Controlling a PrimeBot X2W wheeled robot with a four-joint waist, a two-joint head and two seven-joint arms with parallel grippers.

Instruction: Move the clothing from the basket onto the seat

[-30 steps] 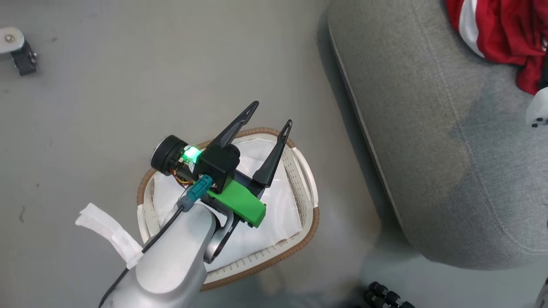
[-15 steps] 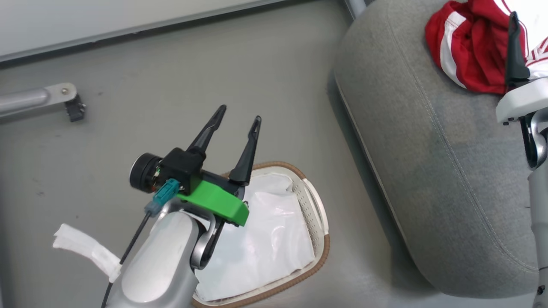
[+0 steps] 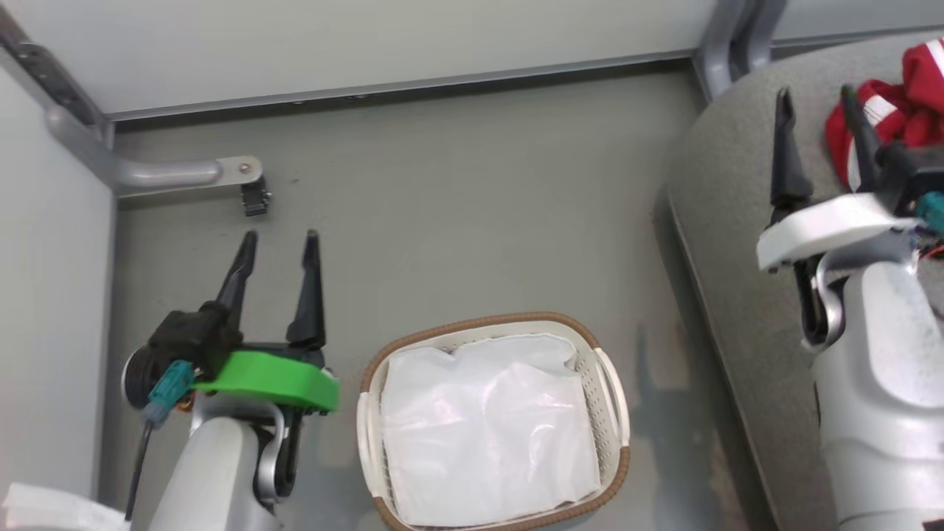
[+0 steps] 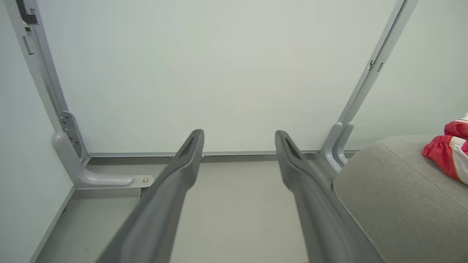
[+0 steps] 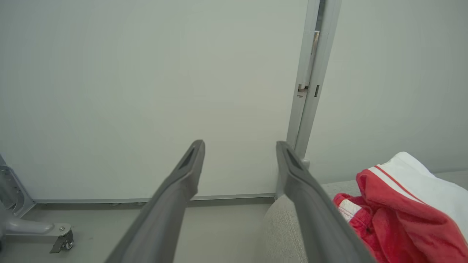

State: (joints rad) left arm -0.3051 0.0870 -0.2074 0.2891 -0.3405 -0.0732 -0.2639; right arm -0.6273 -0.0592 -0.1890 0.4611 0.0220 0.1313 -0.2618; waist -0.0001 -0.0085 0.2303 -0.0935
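Observation:
The red clothing (image 3: 903, 110) with white stripes lies bunched on the grey seat (image 3: 726, 221) at the upper right; it also shows as the clothing (image 5: 398, 215) and the clothing (image 4: 448, 153) in the wrist views. On the floor, the white basket (image 3: 613, 391) with a brown rim holds just its white liner sheet (image 3: 490, 428). My left gripper (image 3: 279, 240) is open and empty, left of the basket over the floor. My right gripper (image 3: 815, 96) is open and empty above the seat, just left of the clothing.
A pale wall with a grey baseboard runs along the back. A grey frame foot with a caster (image 3: 254, 198) stands on the floor at the left. A grey post (image 3: 726, 37) rises behind the seat. White tape (image 3: 44, 509) hangs from my left forearm.
The head camera has tilted up and shifted, bringing the wall into sight. My left gripper has drawn back from over the basket to its left. My right arm has come into view beside the clothing.

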